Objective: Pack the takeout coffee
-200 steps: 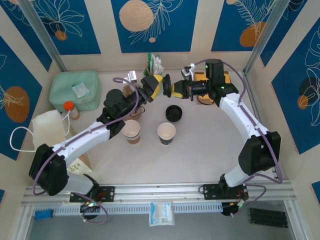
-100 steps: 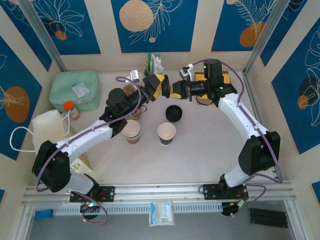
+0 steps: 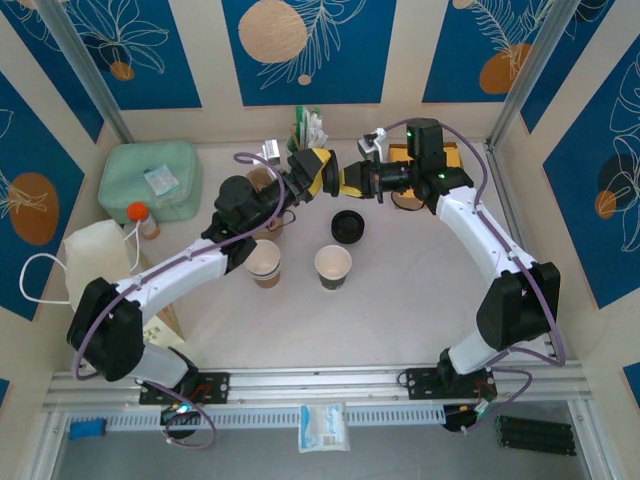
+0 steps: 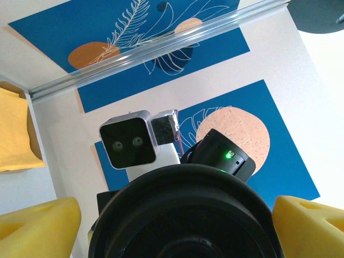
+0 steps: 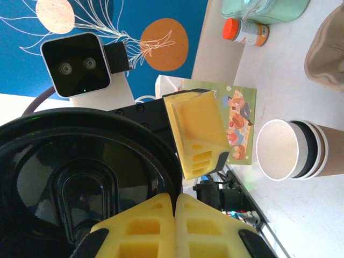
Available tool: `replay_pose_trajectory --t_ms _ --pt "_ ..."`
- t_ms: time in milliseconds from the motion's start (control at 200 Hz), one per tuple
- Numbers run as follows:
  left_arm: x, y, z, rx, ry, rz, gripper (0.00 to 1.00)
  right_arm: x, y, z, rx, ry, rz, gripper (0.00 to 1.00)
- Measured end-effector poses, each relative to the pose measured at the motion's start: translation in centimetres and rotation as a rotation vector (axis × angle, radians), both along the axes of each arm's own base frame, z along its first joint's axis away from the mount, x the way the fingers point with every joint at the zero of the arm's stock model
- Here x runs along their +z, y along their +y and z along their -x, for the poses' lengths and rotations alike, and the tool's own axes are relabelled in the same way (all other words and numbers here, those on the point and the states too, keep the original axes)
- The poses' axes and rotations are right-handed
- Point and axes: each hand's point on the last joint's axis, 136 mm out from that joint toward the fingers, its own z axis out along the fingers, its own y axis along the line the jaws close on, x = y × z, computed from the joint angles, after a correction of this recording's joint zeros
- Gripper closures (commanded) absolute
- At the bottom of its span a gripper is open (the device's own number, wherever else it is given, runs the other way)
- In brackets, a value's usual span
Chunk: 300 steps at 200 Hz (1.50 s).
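**Round black plastic lids: two.**
- The held lid hangs in the air over the back of the white tabletop, between the two grippers.
- The loose lid lies flat on the table, in front of the held one.

**Small brown paper cups with white insides: one stack and one single cup.** Both stand upright and uncovered near the middle of the table.
- The left-hand stack stands just beside the left arm's forearm.
- The right-hand cup stands apart from it. The loose lid lies just behind this cup and does not touch it.

**Grippers: two.**
- The right gripper has its yellow fingers clenched together on the rim of the held lid.
- The left gripper has its yellow fingers spread wide, one on each side of the same lid. I cannot tell whether its pads press the rim.

**Other items: one of each.**
- A mint-green lidded box sits in the back left corner.
- A small orange-capped bottle stands just in front of that box.
- A white handled bag sits at the left edge.
- A holder of stirrers stands against the back wall.
- An illustrated card lies flat near the left arm's base.
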Motion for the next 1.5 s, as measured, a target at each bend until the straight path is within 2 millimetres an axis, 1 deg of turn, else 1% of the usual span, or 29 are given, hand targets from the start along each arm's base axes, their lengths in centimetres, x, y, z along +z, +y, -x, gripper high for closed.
replay_pose_trajectory --t_ms 90,265,335,555,745,1195,1416,1501 --pt "0.06 0.01 0.01 0.000 -0.002 0.002 0.12 0.00 0.00 -0.01 0.000 0.002 0.000 1.00" --pt "0.11 -0.09 -0.09 -0.005 0.001 0.016 0.21 -0.06 0.01 -0.04 0.000 0.003 0.000 1.00" --pt "0.06 -0.18 -0.20 -0.006 0.001 0.022 0.24 -0.10 0.00 -0.09 -0.003 0.004 0.002 1.00" --pt "0.17 -0.16 -0.20 -0.006 -0.002 0.027 0.25 -0.12 0.01 -0.12 -0.004 0.004 0.003 1.00" --pt "0.22 -0.11 -0.24 -0.003 -0.003 0.029 0.31 -0.14 -0.01 -0.14 -0.005 0.004 0.004 1.00" --pt "0.37 -0.04 -0.26 0.000 -0.008 0.033 0.34 -0.21 0.00 -0.12 -0.005 0.009 0.005 0.97" --pt "0.29 -0.10 -0.20 -0.004 -0.007 0.031 0.34 -0.18 0.13 -0.02 0.000 0.007 0.004 0.98" --pt "0.29 -0.10 -0.20 -0.004 -0.008 0.031 0.33 -0.17 0.15 -0.01 0.000 0.007 0.005 1.00"
